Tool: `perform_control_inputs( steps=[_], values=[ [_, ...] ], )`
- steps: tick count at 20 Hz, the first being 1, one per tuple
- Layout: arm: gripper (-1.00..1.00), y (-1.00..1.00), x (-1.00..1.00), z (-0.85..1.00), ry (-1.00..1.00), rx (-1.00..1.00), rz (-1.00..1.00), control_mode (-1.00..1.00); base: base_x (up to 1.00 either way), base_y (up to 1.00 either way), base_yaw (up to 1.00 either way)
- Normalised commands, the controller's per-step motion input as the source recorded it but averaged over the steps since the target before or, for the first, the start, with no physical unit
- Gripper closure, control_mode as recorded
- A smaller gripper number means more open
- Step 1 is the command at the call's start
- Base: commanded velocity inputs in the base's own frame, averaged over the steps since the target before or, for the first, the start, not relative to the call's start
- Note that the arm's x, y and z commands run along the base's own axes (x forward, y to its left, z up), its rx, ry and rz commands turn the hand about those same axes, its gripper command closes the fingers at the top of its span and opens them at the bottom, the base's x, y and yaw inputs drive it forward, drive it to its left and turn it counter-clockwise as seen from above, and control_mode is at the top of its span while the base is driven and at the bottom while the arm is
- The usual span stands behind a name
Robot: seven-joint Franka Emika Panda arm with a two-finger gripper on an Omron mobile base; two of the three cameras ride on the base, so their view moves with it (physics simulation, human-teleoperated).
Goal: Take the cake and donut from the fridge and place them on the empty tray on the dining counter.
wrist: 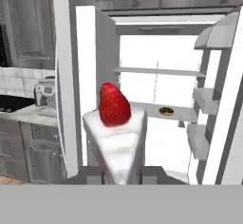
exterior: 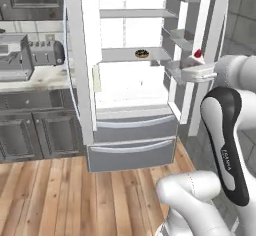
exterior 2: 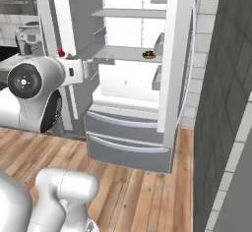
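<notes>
The pincer [wrist: 121, 173] was clamped on the white wedge-shaped cake [wrist: 117, 142] at frame centre; next, carrying it to the tray.

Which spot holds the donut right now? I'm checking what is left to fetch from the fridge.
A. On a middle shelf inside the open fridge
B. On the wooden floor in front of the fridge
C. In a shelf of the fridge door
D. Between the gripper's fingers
A: the donut sits on a middle shelf of the open fridge, while the gripper is shut on the cake.
</notes>
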Motion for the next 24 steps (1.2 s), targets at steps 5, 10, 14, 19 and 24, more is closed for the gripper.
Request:
perform_control_inputs(
  steps=[5,10,14,19,24],
  values=[
    [1.0,0.0,0.0,0.0,0.0,0.0,0.0,1.0,-0.4,0.19,0.72],
    [1.0,0.0,0.0,0.0,0.0,0.0,0.0,1.0,-0.01,0.18,0.8],
    [1.0,0.0,0.0,0.0,0.0,0.0,0.0,1.0,0.0,0.13,0.76],
    [1.0,0.0,0.0,0.0,0.0,0.0,0.0,1.0,0.02,0.06,0.71],
    [1.0,0.0,0.0,0.0,0.0,0.0,0.0,1.0,0.2,0.05,0.66]
  ],
)
